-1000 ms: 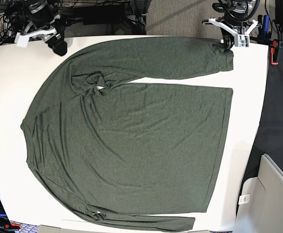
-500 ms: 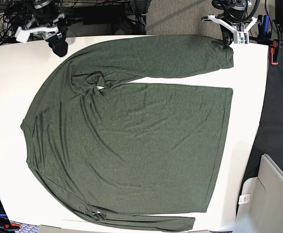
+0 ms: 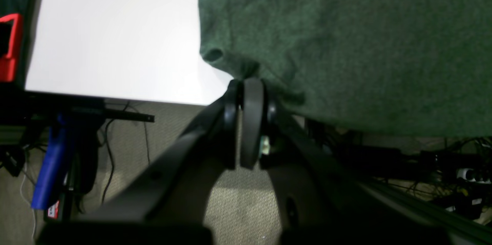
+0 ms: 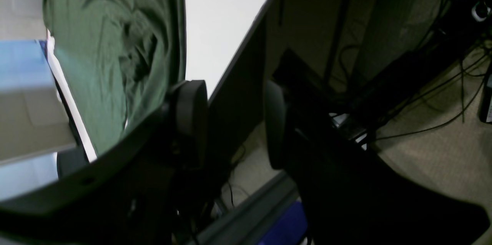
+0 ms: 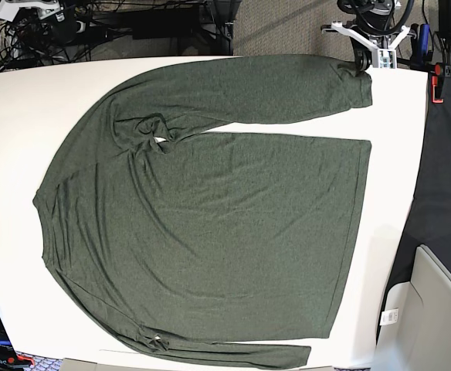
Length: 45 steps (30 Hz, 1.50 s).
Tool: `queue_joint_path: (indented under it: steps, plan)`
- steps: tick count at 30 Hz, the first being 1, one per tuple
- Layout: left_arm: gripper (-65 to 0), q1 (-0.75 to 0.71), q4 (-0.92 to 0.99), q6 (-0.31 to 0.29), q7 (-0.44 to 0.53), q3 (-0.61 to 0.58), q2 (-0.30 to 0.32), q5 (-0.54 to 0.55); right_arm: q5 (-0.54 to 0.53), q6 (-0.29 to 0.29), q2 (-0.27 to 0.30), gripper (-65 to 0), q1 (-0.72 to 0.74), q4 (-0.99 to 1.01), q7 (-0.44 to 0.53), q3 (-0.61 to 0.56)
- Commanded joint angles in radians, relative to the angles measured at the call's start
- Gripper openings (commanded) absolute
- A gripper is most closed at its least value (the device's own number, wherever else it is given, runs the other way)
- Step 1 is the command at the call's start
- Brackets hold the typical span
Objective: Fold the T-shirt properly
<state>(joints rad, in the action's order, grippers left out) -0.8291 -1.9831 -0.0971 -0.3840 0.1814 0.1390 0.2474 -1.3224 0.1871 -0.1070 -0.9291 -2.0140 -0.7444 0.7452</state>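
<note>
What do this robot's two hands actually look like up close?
Both are matte black. The left hand has two curved arms ending in rounded, disc-like pads. The right hand has the same thick rounded black fingers. From above, the left hand hangs from a white bracket, with black cables behind it.

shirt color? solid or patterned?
Dark heathered olive green, no print. The T-shirt shows best in the base view, spread flat on the white table.

text: none legible | white tag (image 5: 390, 315) at right: print too small
</note>
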Motion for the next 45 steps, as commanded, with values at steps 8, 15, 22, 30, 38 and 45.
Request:
queue_joint_path:
  steps: [8, 15, 22, 30, 38, 45]
  plan:
    - [-65.0, -0.016, -0.014, 0.004, 0.024, -0.026, -0.006, 0.003, -0.013, -0.059, 0.003, -39.7, 0.077, -0.015, 0.019, 0.093]
    - [-65.0, -0.016, -0.012, 0.004, 0.024, -0.024, -0.016, 0.003, 0.060, -0.065, 0.013, -39.7, 0.143, -0.015, 0.021, 0.050]
    - [-65.0, -0.016, -0.012, 0.004, 0.024, -0.024, -0.016, 0.003, 0.166, -0.065, 0.031, -39.7, 0.236, -0.008, 0.021, -0.008]
    - [-65.0, -0.016, -0.012, 0.004, 0.024, -0.024, -0.019, 0.003, 0.277, -0.064, 0.023, -39.7, 0.362, 0.115, 0.021, -0.111]
    - [-65.0, -0.016, -0.012, 0.004, 0.024, -0.023, -0.031, 0.003, 0.280, -0.061, 0.022, -39.7, 0.456, 0.270, 0.021, -0.137]
    - [-65.0, -0.014, -0.012, 0.004, 0.024, -0.023, -0.031, 0.003, 0.346, -0.061, -0.017, -39.7, 0.517, 0.304, 0.018, -0.140]
